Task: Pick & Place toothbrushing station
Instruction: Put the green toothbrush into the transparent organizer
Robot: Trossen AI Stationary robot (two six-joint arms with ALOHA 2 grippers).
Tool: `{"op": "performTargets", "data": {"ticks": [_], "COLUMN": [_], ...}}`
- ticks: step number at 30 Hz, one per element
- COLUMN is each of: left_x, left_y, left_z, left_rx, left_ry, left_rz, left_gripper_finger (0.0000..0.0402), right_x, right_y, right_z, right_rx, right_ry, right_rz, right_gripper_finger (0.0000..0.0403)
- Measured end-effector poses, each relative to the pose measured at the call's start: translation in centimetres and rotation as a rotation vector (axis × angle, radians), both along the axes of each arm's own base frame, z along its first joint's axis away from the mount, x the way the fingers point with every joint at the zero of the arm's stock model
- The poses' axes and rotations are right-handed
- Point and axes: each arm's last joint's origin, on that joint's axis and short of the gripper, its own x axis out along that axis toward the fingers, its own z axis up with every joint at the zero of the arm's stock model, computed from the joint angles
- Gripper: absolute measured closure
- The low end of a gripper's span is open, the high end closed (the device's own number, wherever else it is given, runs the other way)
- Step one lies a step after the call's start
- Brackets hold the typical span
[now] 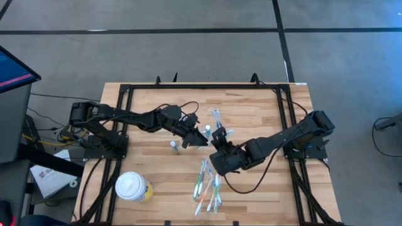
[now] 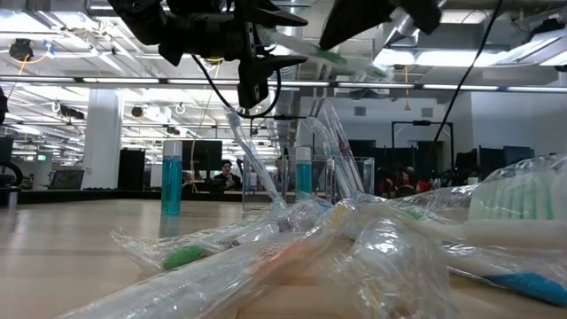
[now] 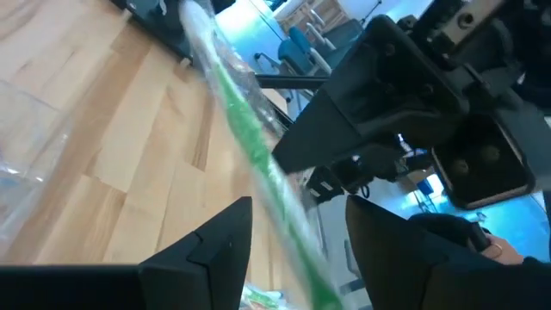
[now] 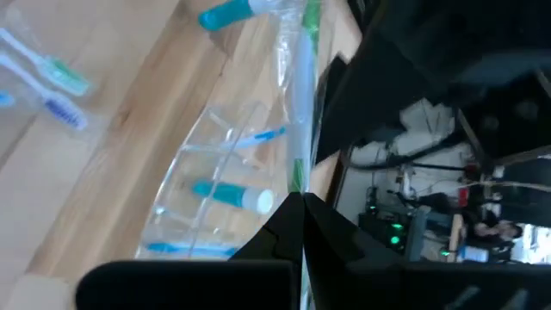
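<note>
Near the table's middle, the clear toothbrushing station (image 4: 215, 185) is seen standing with a white-capped teal tube and a blue brush in its compartments, both grippers hovering close above it. A green toothbrush in a clear wrapper (image 3: 258, 155) is pinched in the closed fingers of the right gripper (image 4: 300, 207), while the left gripper (image 3: 297, 250) is partly open, the wrapped brush passing between its fingers. More wrapped toothbrushes (image 1: 207, 182) are noted on the near boards, and a white-lidded yellow cup (image 1: 133, 187) toward the left front corner.

yellow cup (image 1: 133, 188), wrapped toothbrushes (image 1: 207, 182), blue tube (image 2: 171, 182)
</note>
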Motion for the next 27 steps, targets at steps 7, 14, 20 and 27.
{"op": "performTargets", "data": {"ticks": [7, 14, 20, 27], "left_x": [0.0, -0.1, -0.1, -0.1], "left_y": [0.0, -0.2, -0.3, -0.3], "left_z": [-0.1, -0.3, -0.3, -0.4], "left_rx": [-0.003, -0.009, -0.017, -0.014], "left_ry": [0.01, 0.03, 0.031, 0.035], "left_rz": [-0.005, -0.024, -0.055, -0.055], "left_gripper_finger": [0.0219, 0.022, 0.022, 0.0255], "right_x": [1.7, 2.2, 2.2, 2.2], "right_y": [0.0, -0.3, -0.3, -0.3], "right_z": [-0.5, 0.3, 0.7, 0.6], "right_rx": [-0.052, -0.054, -0.078, -0.078], "right_ry": [0.064, 0.061, 0.059, 0.061], "right_rz": [0.012, 0.0, 0.0, 0.0], "right_gripper_finger": [0.0403, 0.0403, 0.0403, 0.0403]}}
